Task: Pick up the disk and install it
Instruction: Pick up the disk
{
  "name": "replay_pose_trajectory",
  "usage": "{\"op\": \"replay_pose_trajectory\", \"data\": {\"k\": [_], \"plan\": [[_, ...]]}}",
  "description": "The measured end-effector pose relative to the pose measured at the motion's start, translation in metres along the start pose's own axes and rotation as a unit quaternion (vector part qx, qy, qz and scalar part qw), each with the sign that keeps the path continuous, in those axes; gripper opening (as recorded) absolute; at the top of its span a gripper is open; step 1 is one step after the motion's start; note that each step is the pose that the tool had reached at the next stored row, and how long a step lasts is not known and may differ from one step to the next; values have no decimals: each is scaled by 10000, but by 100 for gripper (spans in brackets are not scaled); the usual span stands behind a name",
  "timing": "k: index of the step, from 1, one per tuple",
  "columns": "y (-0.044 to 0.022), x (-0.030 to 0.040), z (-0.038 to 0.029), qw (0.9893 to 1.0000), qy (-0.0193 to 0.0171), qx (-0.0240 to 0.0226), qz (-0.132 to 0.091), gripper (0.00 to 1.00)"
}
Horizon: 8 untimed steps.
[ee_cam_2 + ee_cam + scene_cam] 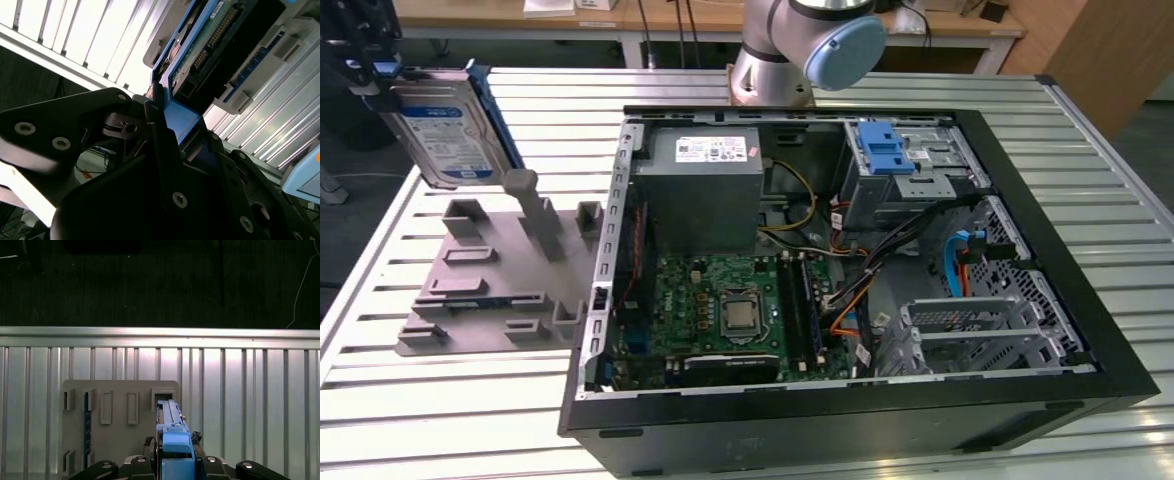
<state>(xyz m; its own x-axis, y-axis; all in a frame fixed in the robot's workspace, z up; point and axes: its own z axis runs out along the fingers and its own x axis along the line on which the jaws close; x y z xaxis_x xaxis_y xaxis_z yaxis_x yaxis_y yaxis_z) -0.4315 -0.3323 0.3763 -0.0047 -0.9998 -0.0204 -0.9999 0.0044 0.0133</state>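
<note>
Both fingers (pixel 159 142) of the gripper (pixel 367 75) pinch the disk (pixel 447 130) by its blue carrier (pixel 175 440), its far end above the stand (pixel 494 270); it looks rigid, probably hefty and shock-sensitive, so the frame edges suit gripping.

Silver disk (pixel 443 135) with white-and-blue label, blue carrier bracket (pixel 176 442) around it. Stands upright on edge in the air at the exterior view's left, gripper (pixel 176 462) clamped on the bracket.

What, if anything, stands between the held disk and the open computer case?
The grey holder's upright post does. The gripper holds the disk in the air above the grey holder, beside the case, whose top is open.
</note>
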Motion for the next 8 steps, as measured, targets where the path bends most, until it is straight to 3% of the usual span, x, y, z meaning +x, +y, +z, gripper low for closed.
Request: {"op": "replay_pose_trajectory", "data": {"k": [8], "plan": [[0, -1, -15, 10000, -1, 1, 0, 36]]}}
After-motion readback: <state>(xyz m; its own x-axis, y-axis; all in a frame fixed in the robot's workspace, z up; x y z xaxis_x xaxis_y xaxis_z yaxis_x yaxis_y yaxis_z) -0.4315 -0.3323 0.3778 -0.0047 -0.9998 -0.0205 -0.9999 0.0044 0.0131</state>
